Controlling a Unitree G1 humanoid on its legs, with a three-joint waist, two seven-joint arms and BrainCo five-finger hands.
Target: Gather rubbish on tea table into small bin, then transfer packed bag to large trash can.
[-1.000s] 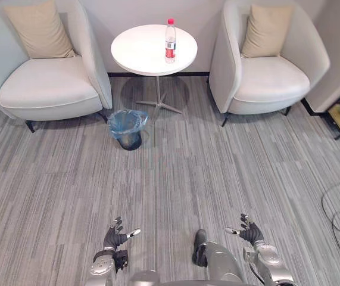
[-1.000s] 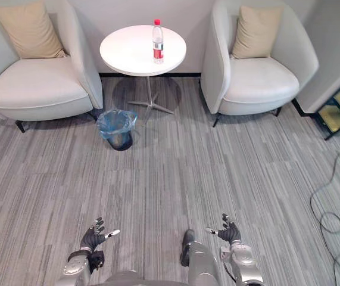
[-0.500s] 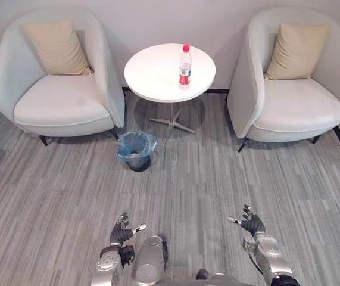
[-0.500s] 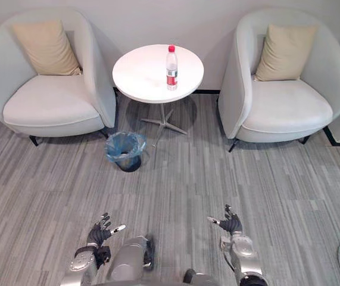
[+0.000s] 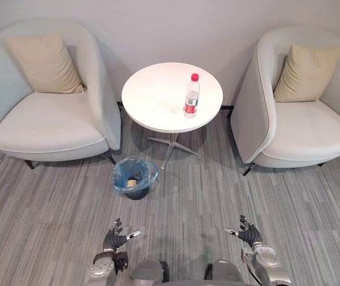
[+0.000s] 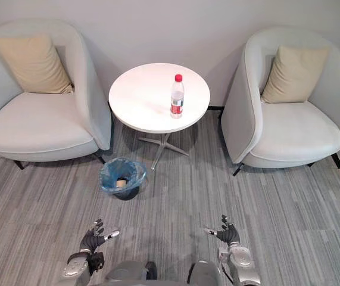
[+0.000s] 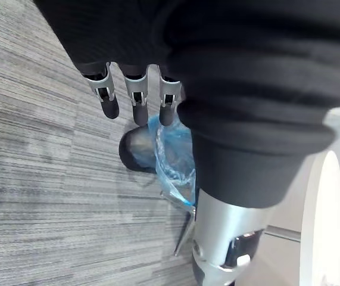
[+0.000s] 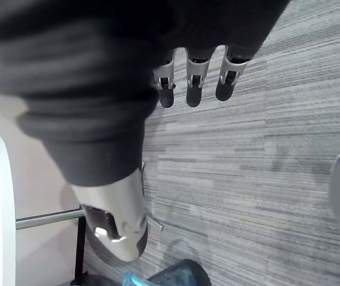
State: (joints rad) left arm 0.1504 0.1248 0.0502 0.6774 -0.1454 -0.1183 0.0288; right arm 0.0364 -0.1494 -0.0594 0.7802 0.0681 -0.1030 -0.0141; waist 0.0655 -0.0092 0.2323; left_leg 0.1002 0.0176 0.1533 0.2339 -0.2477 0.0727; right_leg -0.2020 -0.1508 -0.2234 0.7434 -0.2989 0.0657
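While the left hand [image 5: 115, 238] and right hand [image 5: 248, 233] hang relaxed and empty, the plastic bottle [image 5: 191, 95] stands upright on the round tea table [image 5: 155, 98], well apart from both. Best to step closer first, then grip it mid-body with the right hand. One bottle, one blue-lined small bin [image 5: 135, 177] near the table's foot, two armchairs [image 5: 44, 122], two cushions [image 5: 41, 62].

A bottle [image 5: 191, 95] stands on the table [image 5: 152, 98], bin [image 5: 134, 177] below.
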